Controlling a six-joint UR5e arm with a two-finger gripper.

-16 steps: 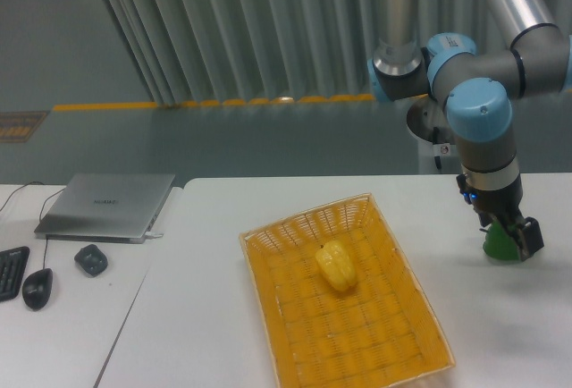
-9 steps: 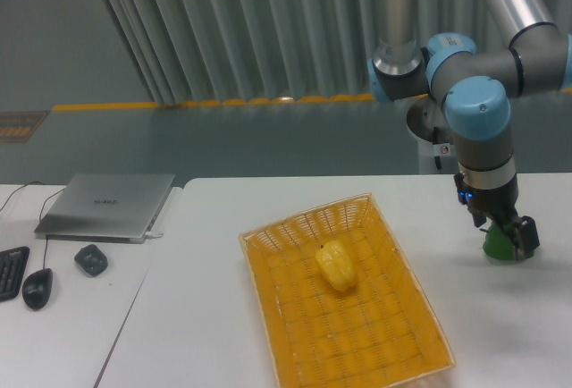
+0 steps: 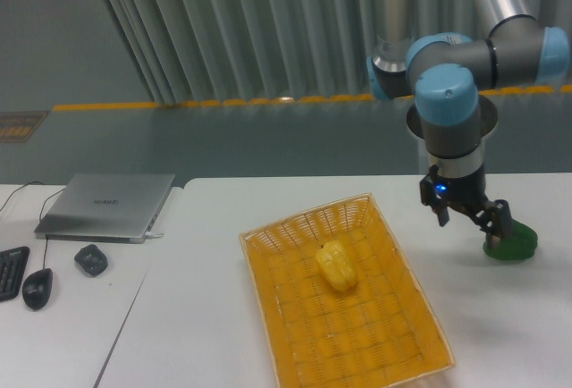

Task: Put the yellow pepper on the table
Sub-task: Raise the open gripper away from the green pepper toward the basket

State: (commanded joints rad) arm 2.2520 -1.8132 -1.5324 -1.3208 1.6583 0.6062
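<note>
1. The table (image 3: 223,334) is white and lies beneath the pincer, extending to its left and toward the camera. The surface directly below the pincer carries nothing.
2. The basket (image 3: 420,316) is orange-yellow and woven. It rests on the table to the left of the pincer and nearer the camera.
3. The gripper (image 3: 471,215) hangs well above the table. It now stands left of its position 0.9 s ago and is clear of the green pepper. The jaws are spread, with nothing between them.
4. The green pepper (image 3: 512,243) sits on the table immediately right of the pincer. It was covered by the fingers 0.9 s ago and is now mostly exposed. Judgement: the release of this item is complete.
5. The yellow pepper (image 3: 336,265) lies inside the basket, well left of the pincer and slightly below it in view. Its position is unchanged. Judgement: the task item is not yet grasped; the leftward shift suggests an approach toward the basket.
</note>
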